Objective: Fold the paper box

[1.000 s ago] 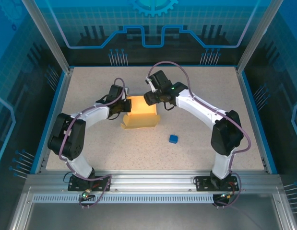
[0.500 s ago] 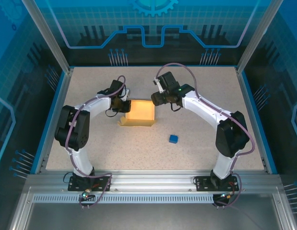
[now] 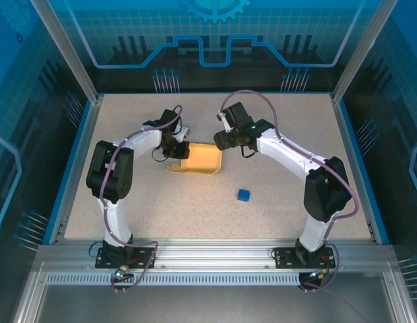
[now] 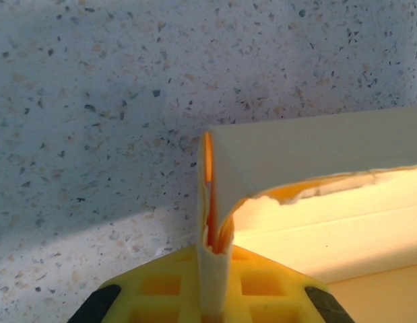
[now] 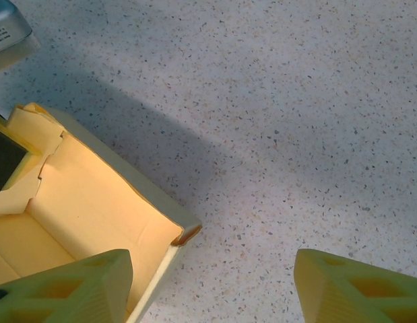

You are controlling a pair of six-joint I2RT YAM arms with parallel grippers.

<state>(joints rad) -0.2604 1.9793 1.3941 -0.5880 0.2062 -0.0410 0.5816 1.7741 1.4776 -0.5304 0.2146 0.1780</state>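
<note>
The left gripper [image 4: 213, 299] is clamped on 1 upright end wall of the paper box [image 3: 203, 159]. The right gripper [image 5: 208, 282] hangs above the box's other end with its jaws wide apart, holding nothing. The box sits mid-way across the table [image 3: 282, 215], well apart from its edges, with bare surface all round. There is 1 box and 1 blue cube [image 3: 243, 195], which lies nearer the arm bases.

Your left end effector [image 3: 181, 149] has pulled its pinched wall of the paper box [image 3: 203, 159] toward 3 o'clock, narrowing the box's outline, while your right end effector [image 3: 220, 140] has backed off toward 3 o'clock.
</note>
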